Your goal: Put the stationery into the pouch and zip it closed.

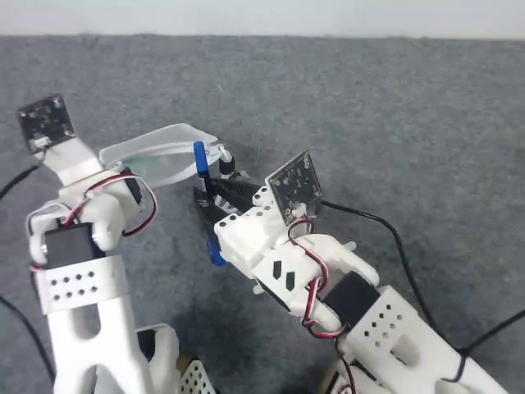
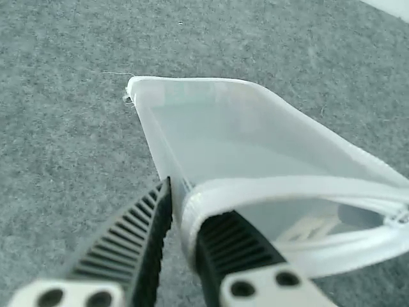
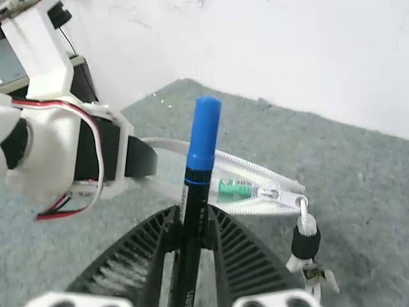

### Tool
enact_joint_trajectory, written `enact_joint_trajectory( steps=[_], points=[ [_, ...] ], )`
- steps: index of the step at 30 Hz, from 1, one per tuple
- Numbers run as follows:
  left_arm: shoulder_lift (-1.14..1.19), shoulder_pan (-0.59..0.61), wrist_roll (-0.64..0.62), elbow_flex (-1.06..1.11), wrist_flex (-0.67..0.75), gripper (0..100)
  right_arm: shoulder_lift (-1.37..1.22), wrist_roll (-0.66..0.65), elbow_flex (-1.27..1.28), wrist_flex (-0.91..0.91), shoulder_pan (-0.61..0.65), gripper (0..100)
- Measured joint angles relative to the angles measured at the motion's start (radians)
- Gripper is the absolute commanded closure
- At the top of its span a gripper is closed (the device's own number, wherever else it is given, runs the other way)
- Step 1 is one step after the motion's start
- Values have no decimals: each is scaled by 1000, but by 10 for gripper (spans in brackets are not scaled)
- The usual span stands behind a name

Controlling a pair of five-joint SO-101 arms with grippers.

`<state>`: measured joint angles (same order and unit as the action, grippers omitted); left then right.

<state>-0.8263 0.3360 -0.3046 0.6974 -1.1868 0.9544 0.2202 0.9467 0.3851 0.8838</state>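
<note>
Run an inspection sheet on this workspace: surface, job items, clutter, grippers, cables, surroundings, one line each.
Surface: grey felt-like mat, nothing spilled on it.
Job's things: translucent pouch unzipped, with its zipper pull at one end and a green item inside; blue-capped marker outside the pouch.
Clutter: nothing seen.
Grippers: left gripper shut on the pouch rim; right gripper shut on the marker, cap end up.
Cables: black cables lie on the mat beside the right arm.
Surroundings: white wall behind the mat.
</note>
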Motion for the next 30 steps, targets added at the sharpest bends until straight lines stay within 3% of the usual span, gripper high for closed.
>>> enact_joint_trajectory(
  steps=[19,30],
  points=[
    [0,-3,0,0,0,988,2,0,74,-384,2,992],
    [0,-3,0,0,0,988,2,0,195,-695,-2,992]
  ],
)
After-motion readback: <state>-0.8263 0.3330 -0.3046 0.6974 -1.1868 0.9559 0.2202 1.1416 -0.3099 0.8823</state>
